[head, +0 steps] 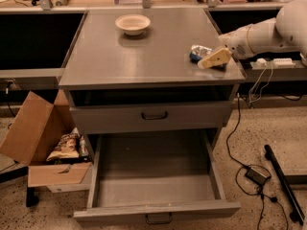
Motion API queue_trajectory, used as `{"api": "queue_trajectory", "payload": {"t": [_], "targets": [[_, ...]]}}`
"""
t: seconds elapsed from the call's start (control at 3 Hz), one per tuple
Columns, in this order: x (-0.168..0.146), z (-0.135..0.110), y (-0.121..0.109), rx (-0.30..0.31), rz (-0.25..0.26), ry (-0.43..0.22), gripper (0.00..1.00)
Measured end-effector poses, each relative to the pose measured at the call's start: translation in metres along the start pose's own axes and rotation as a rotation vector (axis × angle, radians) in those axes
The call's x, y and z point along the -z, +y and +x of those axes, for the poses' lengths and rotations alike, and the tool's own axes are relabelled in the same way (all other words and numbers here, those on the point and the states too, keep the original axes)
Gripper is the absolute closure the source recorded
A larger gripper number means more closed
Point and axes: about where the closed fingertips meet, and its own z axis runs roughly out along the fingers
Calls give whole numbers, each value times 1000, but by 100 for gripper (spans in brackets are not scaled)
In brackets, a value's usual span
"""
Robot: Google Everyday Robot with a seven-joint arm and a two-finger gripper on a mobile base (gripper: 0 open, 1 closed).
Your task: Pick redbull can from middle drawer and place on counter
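The redbull can (198,51), silver and blue, lies on the right front part of the grey counter (139,61). My gripper (212,60) reaches in from the right on a white arm, and its cream fingers (217,57) are open beside the can. The middle drawer (158,211) is pulled out at the bottom of the cabinet and nothing shows inside it.
A cream bowl (133,23) sits at the back of the counter. A closed drawer front with a black handle (154,115) is above the open drawer. A cardboard box (33,133) with a snack bag (64,147) stands left. Cables (256,174) and a black bar (283,183) lie on the floor right.
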Motion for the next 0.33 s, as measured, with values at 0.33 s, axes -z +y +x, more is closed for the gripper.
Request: {"api": "queue_trajectory", "payload": {"t": [0.33], "targets": [[2, -3, 0, 26, 10, -22, 0]]}}
